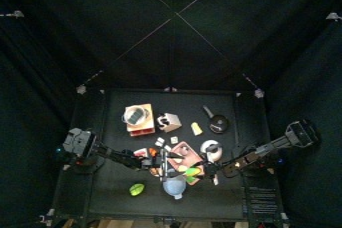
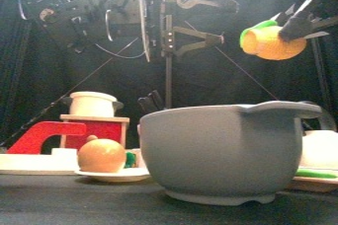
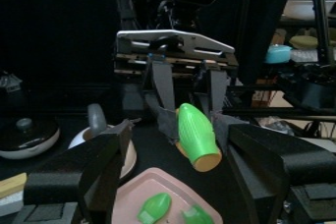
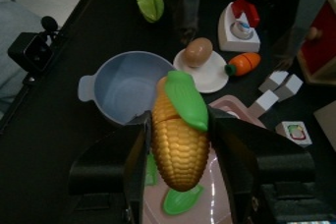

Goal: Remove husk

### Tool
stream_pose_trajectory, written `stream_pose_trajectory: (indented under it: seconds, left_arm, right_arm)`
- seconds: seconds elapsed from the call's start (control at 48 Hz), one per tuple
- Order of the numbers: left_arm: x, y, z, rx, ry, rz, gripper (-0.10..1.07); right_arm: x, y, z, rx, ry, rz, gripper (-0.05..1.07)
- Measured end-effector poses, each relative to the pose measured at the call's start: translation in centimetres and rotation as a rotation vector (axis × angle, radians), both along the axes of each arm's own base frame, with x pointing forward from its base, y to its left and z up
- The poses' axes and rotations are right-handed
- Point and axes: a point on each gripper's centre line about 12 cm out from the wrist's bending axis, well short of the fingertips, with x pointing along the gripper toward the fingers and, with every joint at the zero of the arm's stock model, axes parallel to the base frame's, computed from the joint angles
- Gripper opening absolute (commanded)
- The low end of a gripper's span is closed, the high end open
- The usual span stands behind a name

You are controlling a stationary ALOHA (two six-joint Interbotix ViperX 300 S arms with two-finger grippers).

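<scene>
Looking across the small black table (image 1: 221,187), it's pretty crowded: a big grey plastic bowl with a side handle (image 2: 234,153) sits right up front, and next to it there's a yellowish egg-shaped toy on a small white saucer (image 2: 103,156). Behind that is a red-and-white toy block (image 2: 53,136) with a cream cylinder (image 2: 93,103) on top. The right wrist view also shows a green leafy toy (image 4: 149,5), a small orange carrot-like piece (image 4: 243,65) and a pink board (image 4: 238,107) lying on the table near the bowl.

The yellow plastic corn cob with a green husk strip (image 4: 178,136) is up in the air, well above the bowl, clamped between the jaws of the right gripper (image 4: 180,174). From the front it hangs at upper right, with its yellow blunt end facing the middle and its long axis running toward the left gripper (image 3: 178,184).

That left claw is spread wide and holds nothing; the cob sits beyond its two fingertips (image 3: 94,164), husk side showing, without any visible contact. Nothing stands between the two grippers except the cob itself.
</scene>
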Motion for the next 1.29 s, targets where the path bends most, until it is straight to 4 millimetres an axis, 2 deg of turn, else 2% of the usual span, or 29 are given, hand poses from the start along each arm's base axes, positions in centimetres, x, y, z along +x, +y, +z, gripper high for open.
stream_pose_trajectory:
  seconds: [0.292,0.542,0.875,1.188,1.292]
  left_arm:
    - [1.7,0.4,0.1,-0.096,0.078,0.055,0.98]
    - [2.6,0.6,-0.5,-0.132,0.113,0.08,0.97]
    - [2.7,1.0,-0.5,-0.165,0.116,0.105,0.95]
    - [2.8,1.0,-0.4,-0.18,0.112,0.105,0.78]
    - [2.8,1.0,-0.5,-0.185,0.114,0.106,0.76]
  right_arm:
    - [0.1,-0.3,0.1,0.013,-0.002,-0.031,0.7]
    - [0.1,-0.3,0.1,0.016,-0.001,-0.033,0.7]
    - [0.2,-0.4,0.2,0.018,-0.005,-0.037,0.7]
    - [0.3,-0.3,0.1,0.016,-0.001,-0.036,0.7]
    - [0.3,-0.4,0.0,0.016,0.004,-0.037,0.7]
